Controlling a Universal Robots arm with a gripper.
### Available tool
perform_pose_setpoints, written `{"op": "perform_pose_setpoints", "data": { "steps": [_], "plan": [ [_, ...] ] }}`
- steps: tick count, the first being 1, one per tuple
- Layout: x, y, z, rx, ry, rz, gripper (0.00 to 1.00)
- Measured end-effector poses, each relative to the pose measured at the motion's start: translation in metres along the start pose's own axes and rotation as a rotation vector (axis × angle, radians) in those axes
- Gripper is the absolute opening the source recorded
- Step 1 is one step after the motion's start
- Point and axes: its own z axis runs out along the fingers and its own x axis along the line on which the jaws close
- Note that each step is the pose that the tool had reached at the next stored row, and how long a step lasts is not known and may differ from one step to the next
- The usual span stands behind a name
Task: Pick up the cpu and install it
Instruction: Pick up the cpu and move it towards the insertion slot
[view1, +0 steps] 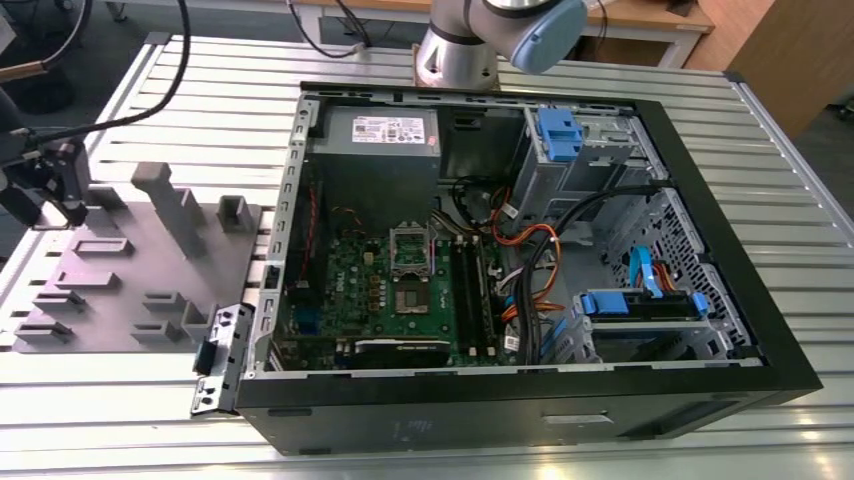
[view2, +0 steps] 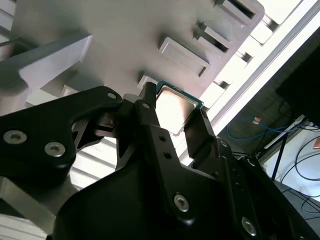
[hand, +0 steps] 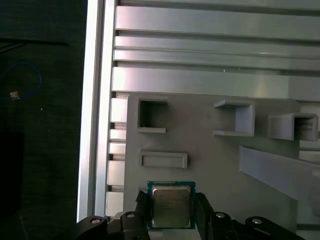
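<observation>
The table (view1: 801, 230) is a broad bed of ribbed aluminium slats. Beyond its far edge in the exterior view stand a wooden desk (view1: 641, 25) and a wooden panel (view1: 787, 60). In the first wrist view a dark floor (hand: 45, 150) lies past the table's bright edge, with a loop of blue cable (hand: 30, 80) on it.

An open black computer case (view1: 534, 420) lies on its side mid-table, with the green motherboard (view1: 380, 295) facing up inside it. Just beside the case, towards the exterior view's left, a grey moulded fixture (view1: 127, 270) with raised blocks and shallow pockets rests on the slats. The arm's base (view1: 461, 55) stands behind the case.

The gripper (view1: 60, 195) hangs over the fixture's far left corner, well apart from the case. In both wrist views its black fingers (hand: 202, 210) (view2: 152, 120) are narrowed against two opposite edges of the cpu (hand: 171, 202) (view2: 174, 104), holding it metal top up over the fixture. The chip is lifted clear of the fixture.
</observation>
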Motion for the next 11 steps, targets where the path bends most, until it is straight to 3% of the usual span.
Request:
{"op": "perform_pose_setpoints", "data": {
  "steps": [8, 11],
  "plan": [
    [-0.0008, 0.0005, -0.0260, -0.0002, 0.0001, 0.000, 0.47],
    [-0.0008, 0.0005, -0.0275, -0.0003, -0.0001, 0.000, 0.47]
  ]
}}
